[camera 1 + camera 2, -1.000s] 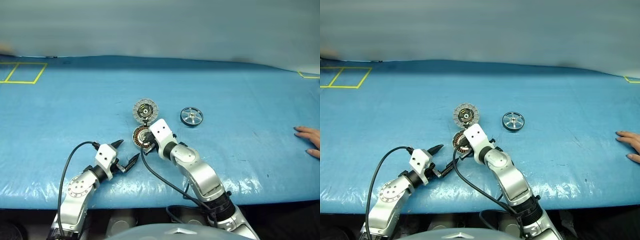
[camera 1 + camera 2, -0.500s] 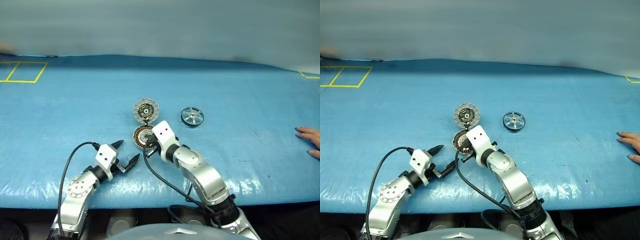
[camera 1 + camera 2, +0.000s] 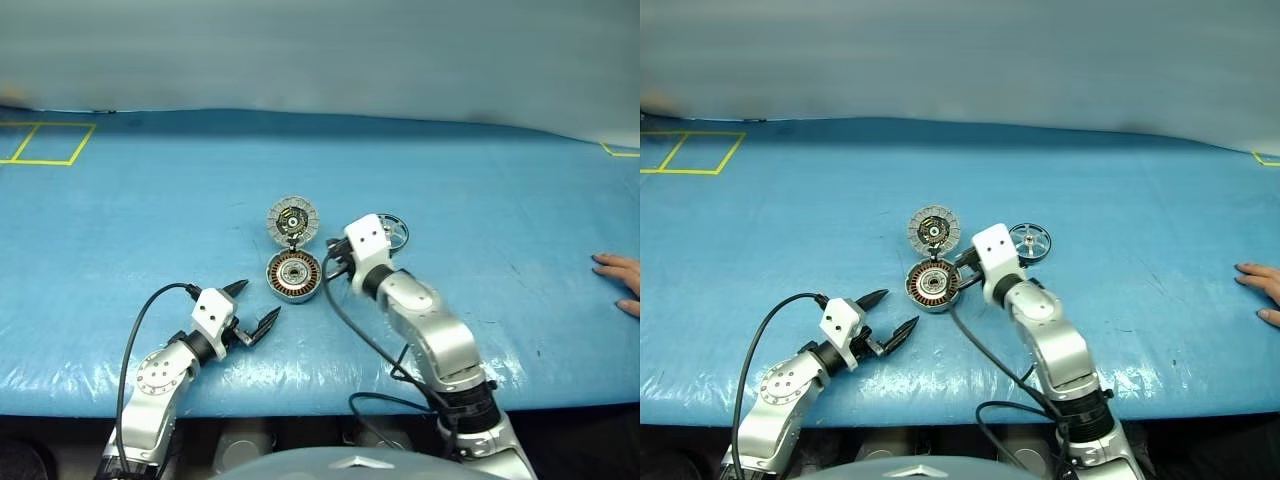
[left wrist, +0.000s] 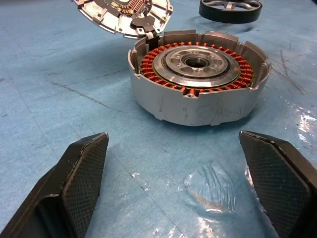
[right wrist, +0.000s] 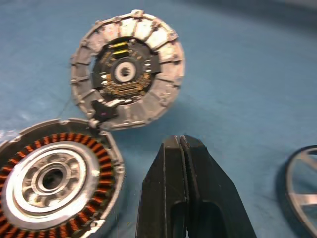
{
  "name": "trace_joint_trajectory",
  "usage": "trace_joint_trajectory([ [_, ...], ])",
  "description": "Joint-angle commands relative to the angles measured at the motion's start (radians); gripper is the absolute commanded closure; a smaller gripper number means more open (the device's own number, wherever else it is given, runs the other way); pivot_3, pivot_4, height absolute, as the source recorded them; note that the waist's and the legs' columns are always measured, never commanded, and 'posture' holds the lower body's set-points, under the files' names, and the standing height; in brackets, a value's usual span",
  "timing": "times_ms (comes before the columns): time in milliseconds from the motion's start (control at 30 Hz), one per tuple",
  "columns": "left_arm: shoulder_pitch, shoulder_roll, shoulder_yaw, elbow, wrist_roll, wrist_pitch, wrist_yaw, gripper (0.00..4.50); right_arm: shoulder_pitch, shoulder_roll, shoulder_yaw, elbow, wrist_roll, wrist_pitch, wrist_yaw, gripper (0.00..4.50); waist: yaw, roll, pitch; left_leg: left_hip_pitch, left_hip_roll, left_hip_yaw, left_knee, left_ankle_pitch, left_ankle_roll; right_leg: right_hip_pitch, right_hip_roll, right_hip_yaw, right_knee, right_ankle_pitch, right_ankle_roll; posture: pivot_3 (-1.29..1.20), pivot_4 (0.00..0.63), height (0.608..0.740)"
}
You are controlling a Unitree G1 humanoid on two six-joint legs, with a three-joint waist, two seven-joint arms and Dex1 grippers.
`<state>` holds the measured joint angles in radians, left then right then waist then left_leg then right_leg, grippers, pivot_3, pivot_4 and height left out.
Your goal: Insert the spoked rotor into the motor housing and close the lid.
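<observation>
Copper housing sits open, lid flipped back. Right gripper shut, empty; rotor just right of it. Open wide first, straddle rim squarely. Left gripper open, housing ahead.

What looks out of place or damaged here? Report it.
Nothing stands out. The round grey motor housing with copper windings sits upright, its ribbed grey hinged lid lies open, and the black-rimmed silver-spoked rotor lies flat beside them.

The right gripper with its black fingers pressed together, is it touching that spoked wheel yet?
Apart. In the right wrist view the right gripper is shut on nothing, and bare blue table separates its fingers from the spoked rotor off to one side.
</observation>
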<state>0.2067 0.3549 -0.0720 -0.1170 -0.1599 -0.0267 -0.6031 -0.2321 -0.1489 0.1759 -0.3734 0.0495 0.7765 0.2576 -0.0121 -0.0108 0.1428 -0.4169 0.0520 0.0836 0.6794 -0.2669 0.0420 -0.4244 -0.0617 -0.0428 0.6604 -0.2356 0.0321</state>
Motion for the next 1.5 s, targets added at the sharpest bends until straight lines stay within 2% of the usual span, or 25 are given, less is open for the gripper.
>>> trace_joint_trajectory([
  [33,-0.01,-0.007,-0.008,-0.033,-0.015,-0.006,-0.007,0.0,-0.035,-0.026,-0.105,-0.04,0.019,0.035,-0.018,4.45,0.0,0.0,0.0,0.0,0.0,0.0,0.0,0.0,0.0,0.001,0.0,0.0,0.0,0.0,0.0,0.0,0.15,0.74],
  [167,-0.017,-0.01,-0.015,-0.029,-0.013,-0.005,-0.009,0.0,-0.073,-0.03,-0.207,0.007,0.022,0.085,-0.075,4.45,-0.001,0.0,0.0,-0.001,0.0,0.001,0.0,0.0,0.0,0.002,0.001,0.001,0.001,0.001,0.001,0.0,0.15,0.74],
  [267,-0.022,-0.013,-0.019,-0.026,-0.01,-0.004,-0.008,0.0,-0.118,-0.029,-0.23,0.062,-0.013,0.165,-0.142,4.45,-0.003,0.0,0.0,-0.001,0.0,0.002,0.0,0.0,0.0,0.002,0.001,0.001,0.001,0.002,0.003,0.0,0.15,0.74],
  [533,-0.02,-0.015,-0.014,-0.035,-0.004,0.003,0.009,0.0,-0.132,-0.021,-0.259,0.071,0.057,0.222,-0.112,4.45,-0.002,0.001,0.001,-0.001,0.0,0.002,-0.002,0.0,0.0,0.001,0.001,0.002,0.001,0.003,0.005,0.0,0.15,0.74],
  [633,-0.018,-0.011,-0.013,-0.043,-0.006,0.009,0.012,0.0,-0.12,-0.021,-0.258,0.058,0.068,0.231,-0.111,3.89,-0.002,0.001,0.001,-0.001,0.0,0.002,-0.002,0.0,0.0,0.001,0.001,0.002,0.001,0.003,0.005,0.0,0.15,0.74],
  [900,-0.026,-0.006,-0.015,-0.039,-0.007,0.008,0.007,0.0,-0.106,-0.024,-0.245,0.037,0.09,0.242,-0.108,1.19,-0.002,0.001,0.001,-0.001,0.0,0.002,-0.002,0.0,0.0,0.001,0.001,0.002,0.001,0.003,0.005,0.0,0.15,0.74],
  [1033,-0.034,-0.006,-0.016,-0.035,-0.007,0.008,0.004,0.0,-0.104,-0.026,-0.238,0.041,0.088,0.24,-0.109,0.02,-0.002,0.001,0.001,-0.001,0.0,0.002,-0.002,0.0,0.0,0.001,0.001,0.002,0.001,0.003,0.005,0.0,0.15,0.74],
  [1500,-0.026,-0.003,-0.013,-0.047,-0.007,0.015,0.007,0.0,-0.107,-0.019,-0.228,0.06,0.085,0.235,-0.116,0.02,-0.002,0.001,0.001,-0.001,0.0,0.002,-0.002,0.0,0.0,0.001,0.001,0.002,0.001,0.003,0.005,0.0,0.15,0.74],
])
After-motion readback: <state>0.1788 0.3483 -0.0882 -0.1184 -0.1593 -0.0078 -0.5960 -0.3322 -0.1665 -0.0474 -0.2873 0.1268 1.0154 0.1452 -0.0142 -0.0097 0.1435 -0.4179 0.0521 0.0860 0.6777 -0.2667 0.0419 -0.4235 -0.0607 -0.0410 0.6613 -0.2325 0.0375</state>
